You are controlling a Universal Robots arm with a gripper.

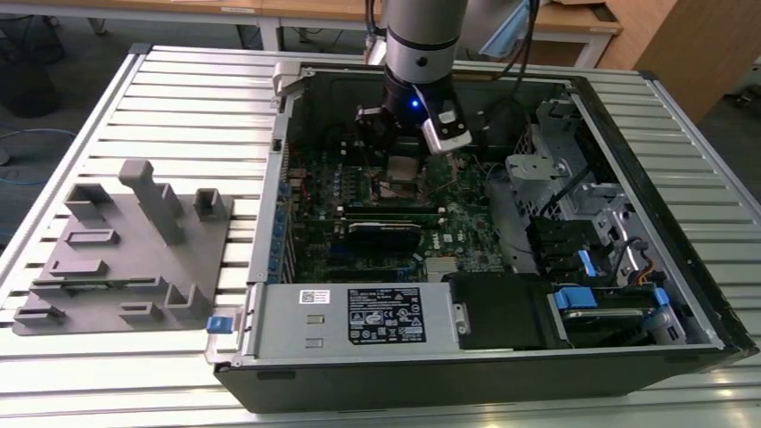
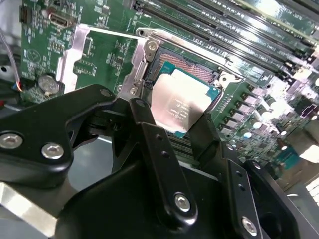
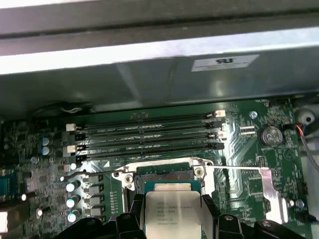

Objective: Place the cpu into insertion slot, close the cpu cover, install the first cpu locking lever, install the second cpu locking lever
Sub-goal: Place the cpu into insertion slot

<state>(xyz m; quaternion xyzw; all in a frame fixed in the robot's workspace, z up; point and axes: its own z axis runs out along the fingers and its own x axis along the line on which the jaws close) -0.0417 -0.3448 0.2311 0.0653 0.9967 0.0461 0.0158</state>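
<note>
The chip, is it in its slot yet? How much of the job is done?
Not yet, and no step is finished. The gripper holds the chip tilted just above the slot, where gold pins show past one edge of the chip. The cover is swung open beside the slot. Seating the chip, closing the cover and both locking steps are all left.

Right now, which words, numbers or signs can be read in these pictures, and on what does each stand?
Green motherboard: DELL.
White sticker on the case wall: a UL-style mark, other print too blurred.
cpu top: engraved lines too small.
Black label on the grey metal box: white print too small.
Small white sticker beside it: too small.
</note>
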